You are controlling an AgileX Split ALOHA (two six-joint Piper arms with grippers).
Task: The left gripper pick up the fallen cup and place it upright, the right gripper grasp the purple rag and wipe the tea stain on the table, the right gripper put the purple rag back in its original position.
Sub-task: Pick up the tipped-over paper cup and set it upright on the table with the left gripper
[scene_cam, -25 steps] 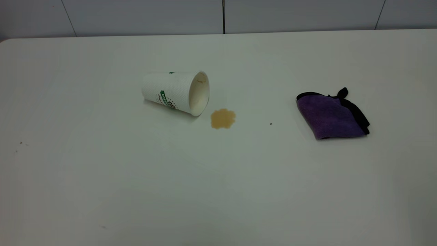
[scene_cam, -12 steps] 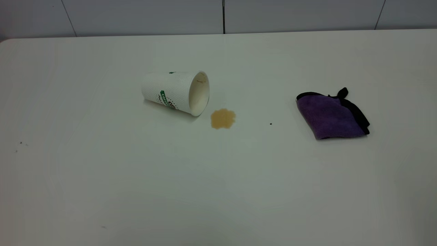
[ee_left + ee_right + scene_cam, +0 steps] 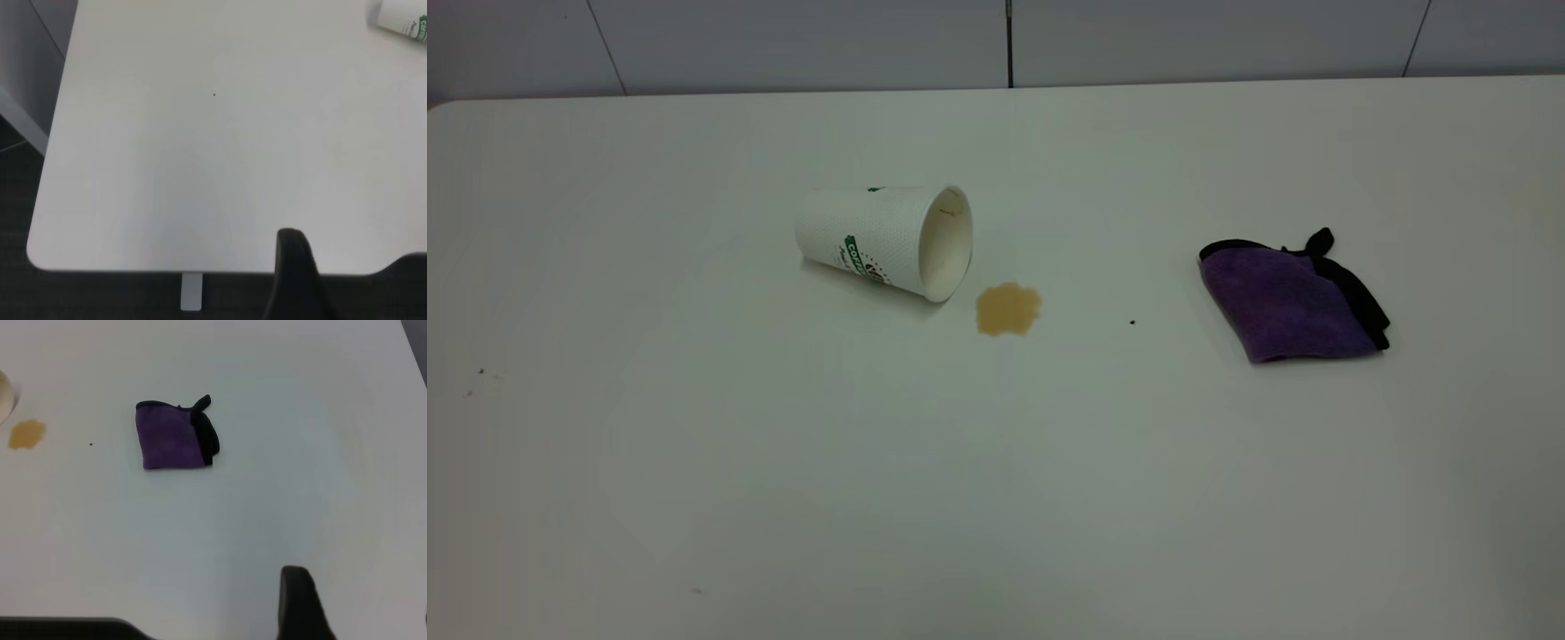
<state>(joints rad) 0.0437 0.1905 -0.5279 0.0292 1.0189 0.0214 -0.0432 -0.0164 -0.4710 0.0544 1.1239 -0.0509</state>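
One cup on its side, green banner lettering only partly legible, one tea stain just beside its mouth, one purple rag well right, white counter, left gripper open, how far the right gripper is open cannot be told.

The table bears the cup on its side, the tea stain and the purple rag.

Nothing on the bench has shifted over the last second, as far as I can see. The cup, the tea stain and the purple rag sit exactly where they did before. Neither of my arms has come into the outside view. Only my wrist cameras show one dark fingertip each, with no earlier wrist picture to compare.
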